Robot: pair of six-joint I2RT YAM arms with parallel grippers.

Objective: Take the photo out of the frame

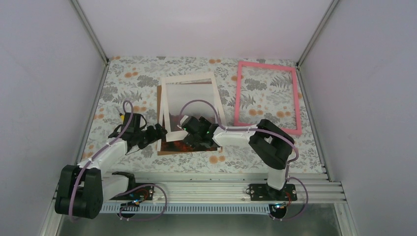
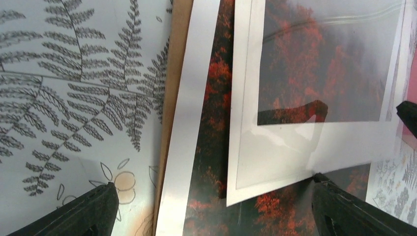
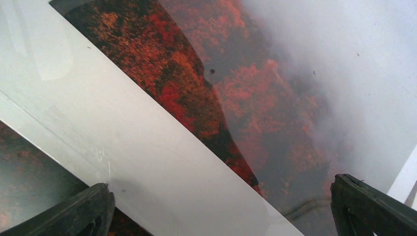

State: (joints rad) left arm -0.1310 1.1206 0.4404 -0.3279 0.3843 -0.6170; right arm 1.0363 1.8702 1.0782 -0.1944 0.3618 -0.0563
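The photo (image 2: 211, 123) lies flat on the table (image 1: 133, 78), on top of the brown backing board (image 2: 176, 64), near the middle of the work area. The cream mat board (image 1: 188, 78) lies skewed over the photo: pale sky and red trees show through its window, and the photo's lower red part is exposed below the mat's near edge. The pink frame (image 1: 267, 64) lies apart, well to the right on the table. The left gripper (image 2: 214, 184) hangs over the near left part of the stack with its fingers (image 2: 93, 209) spread wide, holding nothing. The right gripper (image 3: 221, 184) is positioned low over the mat's near border and the photo, fingers (image 3: 373, 206) likewise wide apart and empty.
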